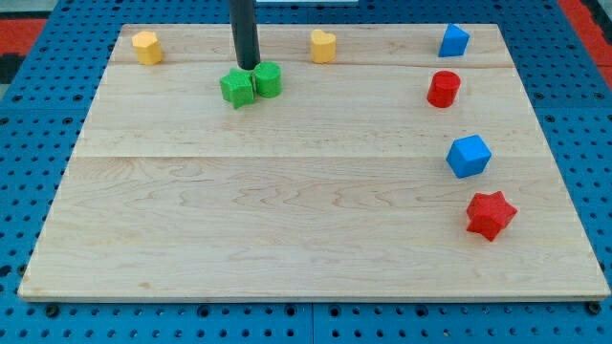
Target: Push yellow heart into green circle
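Behind the two touching green blocks, my tip (248,67) holds nothing and is best repositioned right of the yellow heart-shaped block (323,45), which is then pushed left toward the green circular block (268,79).

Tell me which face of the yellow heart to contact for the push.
Contact the yellow heart on its face toward the view's right, pushing leftward: the green circle lies left and slightly below. My tip now sits just behind both green blocks, so it likely must circle round first.

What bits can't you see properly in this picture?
- My tip: in the camera view it ends right behind the two green blocks; whether it touches them is unclear.
- Green circle and green star: pressed together, their shapes are hard to read.
- The rod's upper part: cut off at the view's top.
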Available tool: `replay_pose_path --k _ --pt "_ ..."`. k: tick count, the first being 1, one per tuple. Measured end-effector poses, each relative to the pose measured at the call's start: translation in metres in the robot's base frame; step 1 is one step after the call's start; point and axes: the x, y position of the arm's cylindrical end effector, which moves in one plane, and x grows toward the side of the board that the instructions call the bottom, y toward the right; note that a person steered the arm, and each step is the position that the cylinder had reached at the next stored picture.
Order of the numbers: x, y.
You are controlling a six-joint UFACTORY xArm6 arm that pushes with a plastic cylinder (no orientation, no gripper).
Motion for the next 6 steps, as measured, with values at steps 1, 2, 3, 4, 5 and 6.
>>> replay_pose_path --k 1,2,3,4,5,6 --pt "0.003 0.062" --pt "0.003 0.102" --pt "0.002 0.129" --pt "-0.029 0.132" --pt "-0.059 0.111" --pt "-0.046 0.039"
